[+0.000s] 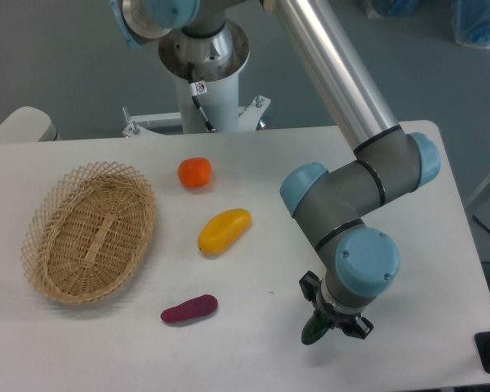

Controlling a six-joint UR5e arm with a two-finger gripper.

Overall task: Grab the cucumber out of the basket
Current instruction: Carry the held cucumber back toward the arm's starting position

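The tan wicker basket lies on the left of the white table and holds nothing that I can see. My gripper is at the front right of the table, far from the basket, pointing down. A dark green glossy end of the cucumber sticks out under it, between the fingers. The gripper looks shut on the cucumber, with most of the cucumber hidden by the wrist. I cannot tell if the cucumber touches the table.
An orange round fruit sits at the back centre. A yellow oblong fruit lies mid-table. A small purple vegetable lies near the front edge. The arm's base stands behind the table.
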